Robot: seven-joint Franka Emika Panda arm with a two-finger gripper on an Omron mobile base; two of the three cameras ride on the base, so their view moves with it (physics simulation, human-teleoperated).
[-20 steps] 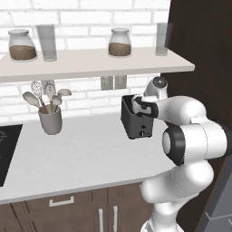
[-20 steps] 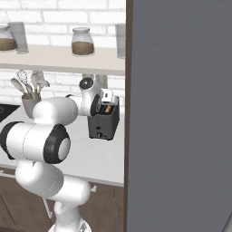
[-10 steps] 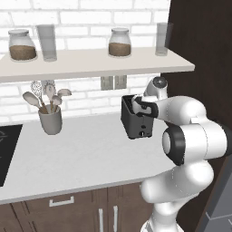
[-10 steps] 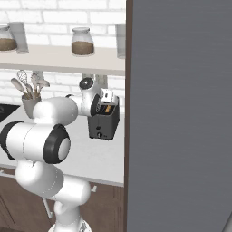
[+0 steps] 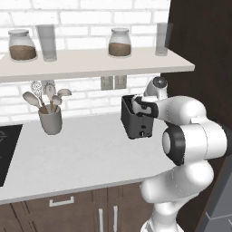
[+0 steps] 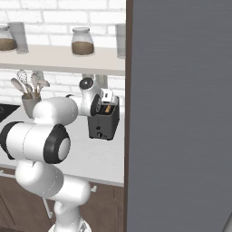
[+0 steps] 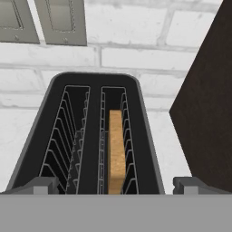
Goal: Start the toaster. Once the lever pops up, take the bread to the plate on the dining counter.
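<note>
The dark toaster [image 5: 136, 123] stands on the white worktop by the brick wall, also seen in the right base view [image 6: 104, 128]. From the hand view I look straight down into its two slots [image 7: 94, 131]. The tan bread [image 7: 116, 149] stands on edge, sunk in the right slot; the left slot holds nothing. My gripper [image 7: 117, 186] hovers just above the toaster's near end, open, with one fingertip [image 7: 43, 185] on each side of the toaster and nothing between them. My hand [image 5: 141, 106] hangs over the toaster's top. The plate and the dining counter are out of view.
A grey cup of utensils [image 5: 50, 121] stands to the left on the worktop [image 5: 81, 158]. A shelf [image 5: 90, 63] with jars and glasses runs overhead. Wall outlets [image 7: 59, 20] sit behind the toaster. A dark cabinet side [image 7: 208, 99] rises close on the toaster's right. A stovetop [image 5: 5, 149] lies far left.
</note>
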